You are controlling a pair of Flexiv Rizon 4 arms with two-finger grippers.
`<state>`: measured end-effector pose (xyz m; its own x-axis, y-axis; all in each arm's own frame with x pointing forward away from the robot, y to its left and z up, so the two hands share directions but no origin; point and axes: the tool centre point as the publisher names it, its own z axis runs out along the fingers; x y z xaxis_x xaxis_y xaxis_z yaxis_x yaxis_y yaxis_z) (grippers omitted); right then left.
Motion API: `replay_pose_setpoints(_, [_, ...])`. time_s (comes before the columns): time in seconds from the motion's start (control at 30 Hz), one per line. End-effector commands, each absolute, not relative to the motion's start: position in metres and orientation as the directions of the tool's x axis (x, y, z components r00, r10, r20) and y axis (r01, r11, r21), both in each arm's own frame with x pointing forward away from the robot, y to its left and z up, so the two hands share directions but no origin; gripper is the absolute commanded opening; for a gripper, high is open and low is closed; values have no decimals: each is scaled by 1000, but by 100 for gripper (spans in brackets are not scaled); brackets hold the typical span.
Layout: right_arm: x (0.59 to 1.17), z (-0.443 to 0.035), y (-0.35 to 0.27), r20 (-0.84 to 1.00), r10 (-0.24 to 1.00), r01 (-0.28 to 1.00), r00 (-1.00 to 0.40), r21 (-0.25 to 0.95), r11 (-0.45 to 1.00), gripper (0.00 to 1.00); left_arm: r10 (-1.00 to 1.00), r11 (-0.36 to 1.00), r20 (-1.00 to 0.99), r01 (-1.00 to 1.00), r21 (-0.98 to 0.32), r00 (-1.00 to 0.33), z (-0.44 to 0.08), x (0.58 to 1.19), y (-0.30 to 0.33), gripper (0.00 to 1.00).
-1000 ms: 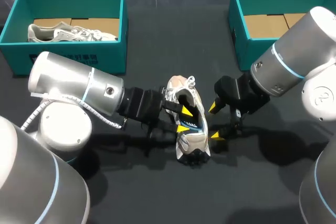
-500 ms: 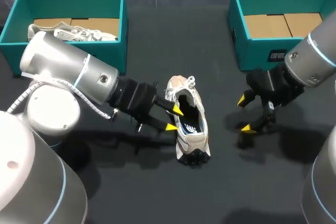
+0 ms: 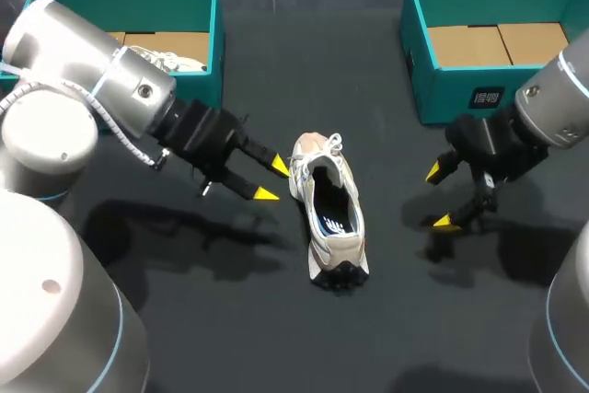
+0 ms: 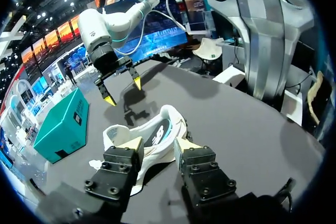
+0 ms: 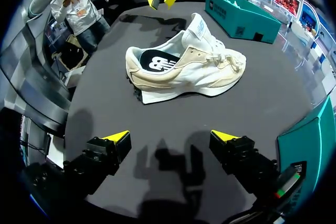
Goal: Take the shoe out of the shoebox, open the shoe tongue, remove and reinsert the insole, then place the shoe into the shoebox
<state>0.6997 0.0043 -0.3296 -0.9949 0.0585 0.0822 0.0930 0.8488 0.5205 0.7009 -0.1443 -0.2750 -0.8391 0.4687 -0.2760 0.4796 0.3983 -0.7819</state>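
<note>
So here's where it seems to be at: the shoe [image 5: 199, 72] is out of the box and standing upright on its sole in the middle of the tabletop [image 3: 276, 338], toe pointing far, heel near. The dark insole [image 5: 156, 60] looks like it's lying flat inside the opening. The tongue is pushed up toward the laces, so the shoe is fairly wide open. I honestly can't tell from this whether the insole has done its out-and-back-in trip. My guess is that part's done, since nothing is holding anything. What's definitely left is getting the shoe into a box. The right box [image 3: 419, 62] at the far right shows only its cardboard floor, so that's probably the destination. The left box [image 3: 198, 39] at the far left has a bit of another shoe [image 3: 179, 63] peeking out past the arm. As for the arms, the left one comes in from the left and angles across in front of the left box. The left gripper [image 3: 272, 179] hangs above the tabletop just beside the lace end of the shoe, not touching it, with its fingers spread and empty. The right arm comes in from the right. The right gripper [image 3: 440, 197] is near the right box and well apart from the shoe, tips aimed back toward it, also wide open with nothing in it.
</note>
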Motion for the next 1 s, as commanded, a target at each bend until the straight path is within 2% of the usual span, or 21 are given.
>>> replay_pose_setpoints(0.03, [696,-324,-15,77,82,110,-994,509,854,100,545,404,-234,497,-768,-805,-258,711,-126,38])
replay_pose_setpoints(0.3, [693,-311,-60,71,163,178,-984,423,888,100,645,396,-194,540,-742,-739,-246,715,-110,37])
replay_pose_setpoints(0.4, [693,-312,-71,78,169,186,-983,448,874,100,710,395,-162,578,-714,-685,-244,714,-103,35])
replay_pose_setpoints(0.43, [693,-312,-71,78,169,186,-983,448,874,100,737,392,-146,593,-703,-660,-244,714,-101,28])
replay_pose_setpoints(0.5, [693,-312,-71,78,169,186,-983,448,874,100,790,381,-112,627,-680,-603,-242,716,-93,5])
replay_pose_setpoints(0.53, [693,-312,-71,78,169,186,-983,448,874,100,812,370,-98,637,-676,-576,-240,718,-89,0])
replay_pose_setpoints(1.0, [693,-312,-71,78,169,186,-983,448,874,100,827,357,-89,641,-680,-555,-233,726,-82,0])
